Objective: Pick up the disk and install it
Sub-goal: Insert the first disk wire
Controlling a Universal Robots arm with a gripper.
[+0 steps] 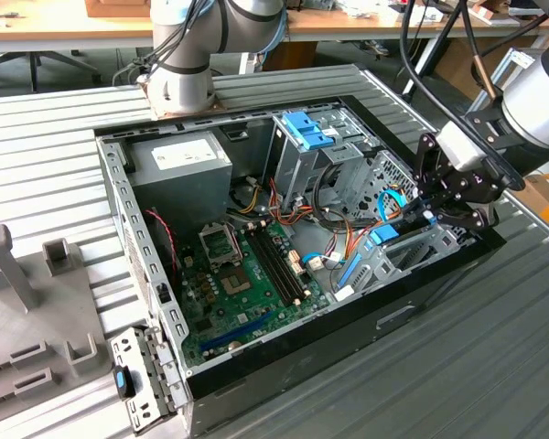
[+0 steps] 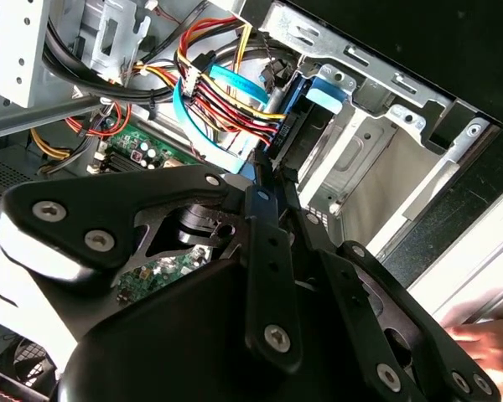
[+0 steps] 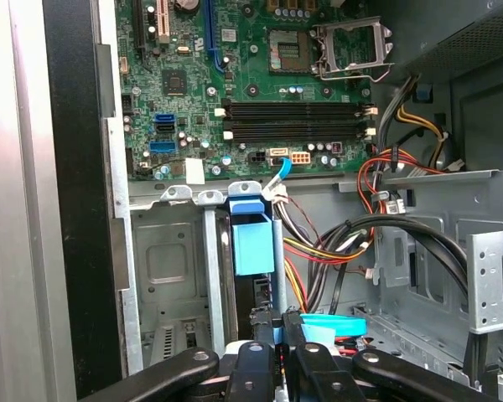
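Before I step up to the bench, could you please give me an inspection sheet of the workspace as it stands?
Surface: ribbed grey metal table, with an open computer case lying on it.
Job's things: the disk, with blue rails, stands on edge in the drive bay at the case's edge.
Clutter: grey bracket with a blue clip and grey fixtures, on the exterior view's left.
Grippers: claw closed on the light blue flat cable beside the disk, inside the case.
Cables: red, yellow and black wire bundle beside the disk; light blue flat cable in the claw.
Surroundings: wooden bench behind the table.
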